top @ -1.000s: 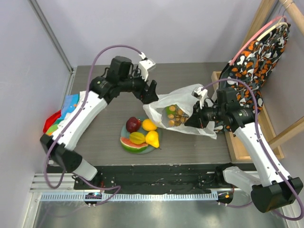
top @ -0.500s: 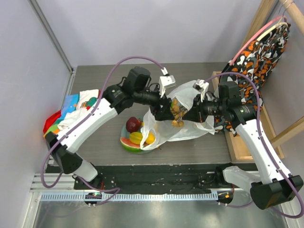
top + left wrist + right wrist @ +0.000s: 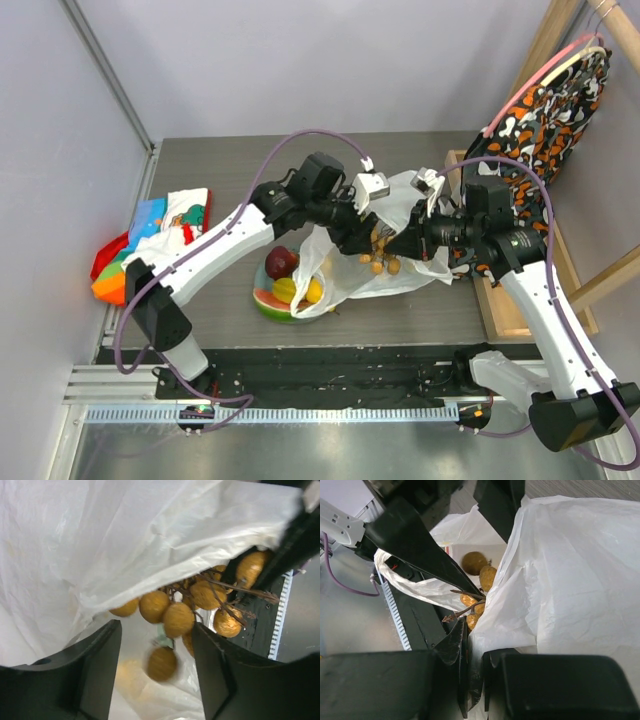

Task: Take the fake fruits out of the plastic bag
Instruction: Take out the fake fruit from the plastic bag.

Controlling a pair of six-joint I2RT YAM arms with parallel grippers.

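My right gripper (image 3: 416,240) is shut on a fold of the white plastic bag (image 3: 398,203) and holds it up above the table. In the right wrist view the bag (image 3: 570,575) is pinched between its jaws (image 3: 475,680). A tan-brown bunch of little balls (image 3: 385,260) hangs at the bag's mouth. My left gripper (image 3: 366,238) reaches into that mouth, open. Its fingers (image 3: 95,670) stand either side of the bunch (image 3: 175,615), and one ball hangs in the gap, apart from both. A dark red apple (image 3: 281,262), a watermelon slice (image 3: 268,299) and yellow pieces (image 3: 312,290) lie on the plate (image 3: 262,309).
The bag's lower edge drapes over the right side of the plate. A colourful cloth (image 3: 160,225) lies at the table's left edge. A wooden frame (image 3: 497,300) runs along the right, with an orange-and-black patterned cloth (image 3: 550,110) hanging above it.
My left arm swung right from behind the plate into the bag's mouth and its jaws narrowed. The bag was lifted and now drapes over the plate, the bunch hanging lower.
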